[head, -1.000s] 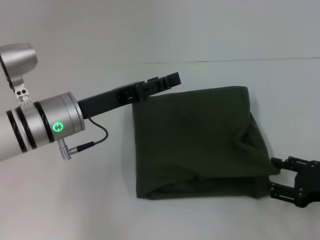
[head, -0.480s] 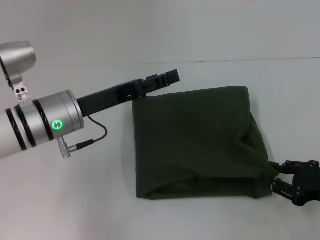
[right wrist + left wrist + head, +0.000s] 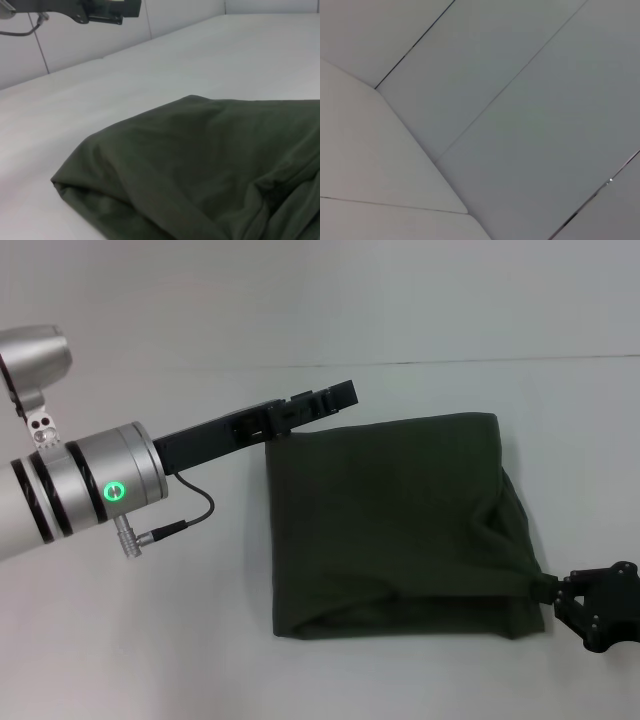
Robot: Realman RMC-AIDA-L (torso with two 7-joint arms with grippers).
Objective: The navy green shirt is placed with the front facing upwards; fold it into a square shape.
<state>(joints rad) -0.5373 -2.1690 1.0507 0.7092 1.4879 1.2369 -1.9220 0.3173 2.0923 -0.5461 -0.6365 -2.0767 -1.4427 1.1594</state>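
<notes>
The navy green shirt (image 3: 400, 520) lies on the white table as a rough square with its plain green side up and no lettering showing. Its near edge is a thick, rumpled fold, seen close up in the right wrist view (image 3: 200, 160). My right gripper (image 3: 548, 590) is at the shirt's near right corner, shut on a pinch of cloth that is drawn out to a point. My left gripper (image 3: 340, 395) hovers above the table just beyond the shirt's far left corner and holds nothing. It also shows far off in the right wrist view (image 3: 110, 10).
The white table (image 3: 200, 640) runs to a white panelled wall at the back. A black cable (image 3: 190, 515) hangs from the left wrist. The left wrist view shows only white panels (image 3: 520, 125).
The right gripper's fingers have come together on the shirt's near right corner, and the hand has sunk slightly. The left arm and the rest of the shirt have hardly moved.
</notes>
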